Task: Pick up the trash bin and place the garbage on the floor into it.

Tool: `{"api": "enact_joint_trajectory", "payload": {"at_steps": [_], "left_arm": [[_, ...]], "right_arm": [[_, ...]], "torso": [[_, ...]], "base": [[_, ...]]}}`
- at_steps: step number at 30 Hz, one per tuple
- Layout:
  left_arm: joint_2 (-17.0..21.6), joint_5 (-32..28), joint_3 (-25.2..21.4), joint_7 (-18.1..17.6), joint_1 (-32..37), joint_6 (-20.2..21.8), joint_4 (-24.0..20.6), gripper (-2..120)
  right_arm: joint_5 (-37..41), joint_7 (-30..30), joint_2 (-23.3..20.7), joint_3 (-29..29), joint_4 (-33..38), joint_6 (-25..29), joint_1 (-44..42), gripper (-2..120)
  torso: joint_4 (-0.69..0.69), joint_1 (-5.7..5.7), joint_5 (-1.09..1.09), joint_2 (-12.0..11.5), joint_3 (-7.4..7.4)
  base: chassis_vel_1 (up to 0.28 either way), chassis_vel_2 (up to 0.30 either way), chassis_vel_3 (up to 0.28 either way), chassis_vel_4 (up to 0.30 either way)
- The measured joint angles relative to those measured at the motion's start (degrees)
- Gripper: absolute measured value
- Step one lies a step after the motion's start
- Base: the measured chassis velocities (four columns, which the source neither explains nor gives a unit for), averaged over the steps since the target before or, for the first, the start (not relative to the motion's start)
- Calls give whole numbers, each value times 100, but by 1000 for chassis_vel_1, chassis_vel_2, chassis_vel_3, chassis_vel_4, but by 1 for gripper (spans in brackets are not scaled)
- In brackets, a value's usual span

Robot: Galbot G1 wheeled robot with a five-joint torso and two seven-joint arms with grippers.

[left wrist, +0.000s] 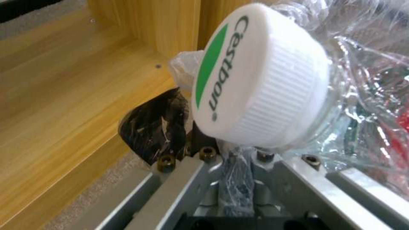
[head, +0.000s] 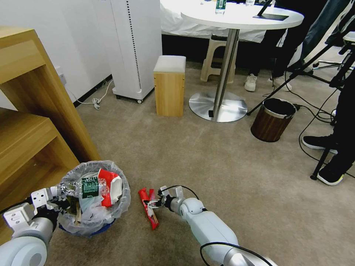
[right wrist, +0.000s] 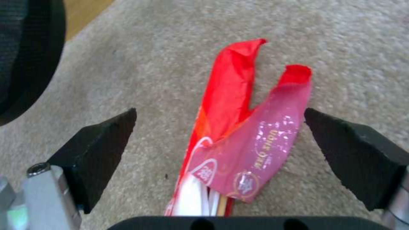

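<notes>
The trash bin (head: 92, 195), blue with a crinkled clear liner, stands low at the left on the beige floor (head: 207, 166). It holds a clear bottle (head: 87, 187), a red carton (head: 109, 184) and tissue. My left gripper (head: 61, 202) is shut on its near rim; in the left wrist view the liner (left wrist: 366, 95) is pinched beside the bottle's white cap (left wrist: 260, 80). A red wrapper (head: 148, 212) lies on the carpet right of the bin. My right gripper (head: 152, 203) is open just over it, its black pads (right wrist: 102, 150) on either side of the wrapper (right wrist: 243, 134).
A wooden shelf unit (head: 29, 122) stands close on the left of the bin. Farther off are a wooden stool (head: 169, 85), a round table's metal base (head: 218, 105), a brown wood-grain bin (head: 273, 119), and tripod legs, cables and people's feet (head: 329, 173) at the right.
</notes>
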Motion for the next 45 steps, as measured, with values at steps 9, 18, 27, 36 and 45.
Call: {"api": "enact_joint_trajectory", "payload": {"at_steps": [9, 18, 27, 36, 45], "left_arm": [[-18, 26, -20, 1, 43, -1, -93, 1], [-51, 92, 57, -1, 20, -3, -58, 1], [-58, 102, 59, 0, 13, -17, 3, 1], [-51, 112, 86, 16, -5, -58, 62, 1], [25, 67, 39, 35, -30, -81, 113, 1]], "right_arm": [[-330, 59, -1, -92, -215, -88, -26, 89], [-437, 70, -1, -15, -509, 144, 104, 54], [-295, 106, -2, 27, -547, 191, 224, 25], [-244, 101, -2, 54, -415, 221, 228, 0], [407, 14, -9, -225, 988, 117, -150, 0]], "torso": [[0, 0, 1, 0, 0], [0, 0, 0, 0, 0], [0, 0, 0, 0, 0], [0, 0, 0, 0, 0], [1, 0, 0, 0, 0]], "base": [[0, 0, 0, 0], [0, 0, 0, 0], [0, 0, 0, 0], [0, 0, 0, 0], [0, 0, 0, 0]]}}
